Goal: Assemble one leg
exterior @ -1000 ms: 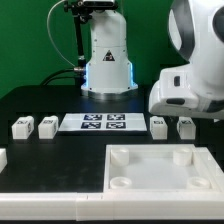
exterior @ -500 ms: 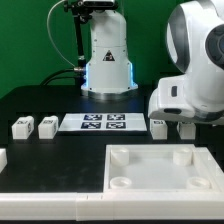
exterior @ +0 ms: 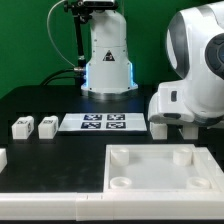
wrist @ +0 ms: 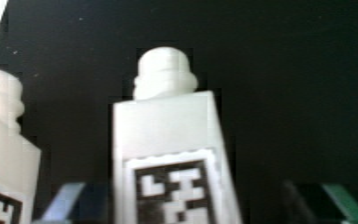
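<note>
In the wrist view a white leg [wrist: 167, 140] with a rounded peg and a black-and-white marker on its face lies between my gripper [wrist: 188, 205] fingers. One fingertip [wrist: 66, 200] shows on either side of it, and the jaws stand apart, not touching it. A second leg [wrist: 2, 150] lies beside it. In the exterior view my gripper [exterior: 186, 124] is low over the right pair of legs. The lower parts of both these legs [exterior: 158, 126] show below the hand. Two more legs [exterior: 22, 127] [exterior: 47, 126] lie at the exterior view's left.
The marker board [exterior: 104, 123] lies between the two pairs of legs. A large flat white panel [exterior: 150, 180] with round corner holes lies in front. The robot base [exterior: 108, 60] stands at the back.
The arm has come down and shifted toward the exterior view's left. The rightmost leg is now partly hidden behind the hand.
</note>
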Controlling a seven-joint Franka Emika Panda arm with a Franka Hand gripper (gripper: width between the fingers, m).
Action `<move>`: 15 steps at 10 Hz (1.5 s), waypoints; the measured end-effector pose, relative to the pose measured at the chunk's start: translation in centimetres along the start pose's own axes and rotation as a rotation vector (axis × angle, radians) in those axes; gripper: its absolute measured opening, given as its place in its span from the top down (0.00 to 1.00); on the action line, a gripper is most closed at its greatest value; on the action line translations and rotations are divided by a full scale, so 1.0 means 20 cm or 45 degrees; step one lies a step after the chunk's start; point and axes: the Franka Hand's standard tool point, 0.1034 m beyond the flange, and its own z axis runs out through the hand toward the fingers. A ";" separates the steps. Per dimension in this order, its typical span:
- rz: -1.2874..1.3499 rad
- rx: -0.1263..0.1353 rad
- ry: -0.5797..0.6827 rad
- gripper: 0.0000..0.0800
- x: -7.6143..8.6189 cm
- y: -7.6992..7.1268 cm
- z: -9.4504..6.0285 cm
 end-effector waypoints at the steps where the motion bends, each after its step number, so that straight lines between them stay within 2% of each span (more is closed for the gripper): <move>1: -0.001 0.000 -0.001 0.52 0.00 0.00 0.00; 2: 0.000 0.000 -0.001 0.64 0.00 0.00 0.00; 7: -0.016 -0.001 -0.002 0.64 0.00 0.01 -0.02; 8: -0.069 -0.006 -0.006 0.64 -0.03 0.08 -0.17; 9: -0.058 0.014 0.024 0.64 -0.07 0.14 -0.34; 10: -0.052 0.029 0.069 0.64 -0.11 0.16 -0.45; 11: -0.041 0.018 0.008 0.64 -0.18 0.18 -0.48; 12: -0.043 0.029 0.067 0.64 -0.12 0.16 -0.48; 13: -0.050 0.056 0.239 0.64 -0.07 0.13 -0.51; 14: -0.093 0.061 0.359 0.64 -0.09 0.15 -0.53; 15: -0.156 0.031 0.466 0.64 -0.04 0.22 -0.66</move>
